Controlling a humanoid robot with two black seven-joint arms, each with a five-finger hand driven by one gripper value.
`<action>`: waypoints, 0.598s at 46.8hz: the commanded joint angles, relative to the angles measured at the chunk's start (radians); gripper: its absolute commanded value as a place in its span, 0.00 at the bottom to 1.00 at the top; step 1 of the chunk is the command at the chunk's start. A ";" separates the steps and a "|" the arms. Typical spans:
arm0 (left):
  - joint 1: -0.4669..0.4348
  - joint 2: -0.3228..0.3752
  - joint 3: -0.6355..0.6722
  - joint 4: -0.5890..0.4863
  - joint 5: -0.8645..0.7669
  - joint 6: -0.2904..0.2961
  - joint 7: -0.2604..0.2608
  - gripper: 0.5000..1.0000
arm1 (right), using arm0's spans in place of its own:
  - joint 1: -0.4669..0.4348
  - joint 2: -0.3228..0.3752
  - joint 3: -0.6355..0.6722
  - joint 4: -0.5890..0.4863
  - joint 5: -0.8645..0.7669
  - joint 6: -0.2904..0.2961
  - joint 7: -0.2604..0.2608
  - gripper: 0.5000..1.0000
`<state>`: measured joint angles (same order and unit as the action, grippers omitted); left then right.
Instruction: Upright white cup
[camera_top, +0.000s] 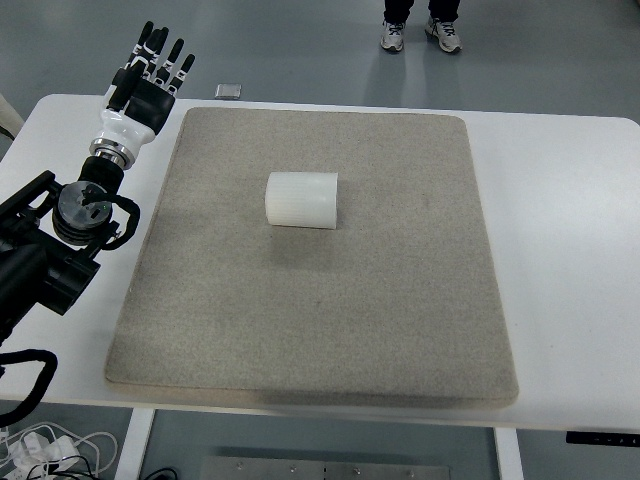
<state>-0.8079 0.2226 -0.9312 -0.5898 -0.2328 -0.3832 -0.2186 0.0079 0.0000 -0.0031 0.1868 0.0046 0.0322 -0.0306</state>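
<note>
The white cup (301, 200) lies on its side mid-mat (400, 330). The left hand (147, 82), fingers spread and empty, hovers far-left over the surface; it should approach sideways, wrap the ribbed wall, then tip it upright.

A lab or test hall: grey painted floor (300, 45), white table (560, 200), standing person's shoes (420, 35).

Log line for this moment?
white cup: on its side, mat | left hand: open, far-left, apart from cup | right: unseen
</note>
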 joint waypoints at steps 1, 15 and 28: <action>-0.008 0.001 0.002 -0.001 0.067 0.003 0.001 0.99 | 0.000 0.000 0.000 0.000 0.000 0.000 0.000 0.90; -0.005 0.001 0.002 -0.013 0.329 0.000 0.001 0.99 | 0.000 0.000 0.000 0.000 0.000 0.000 0.000 0.90; -0.051 0.033 0.049 -0.085 0.622 0.007 0.010 0.99 | 0.001 0.000 0.000 0.000 0.000 0.000 0.000 0.90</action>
<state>-0.8422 0.2380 -0.9096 -0.6523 0.3250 -0.3759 -0.2111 0.0078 0.0000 -0.0031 0.1867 0.0046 0.0322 -0.0306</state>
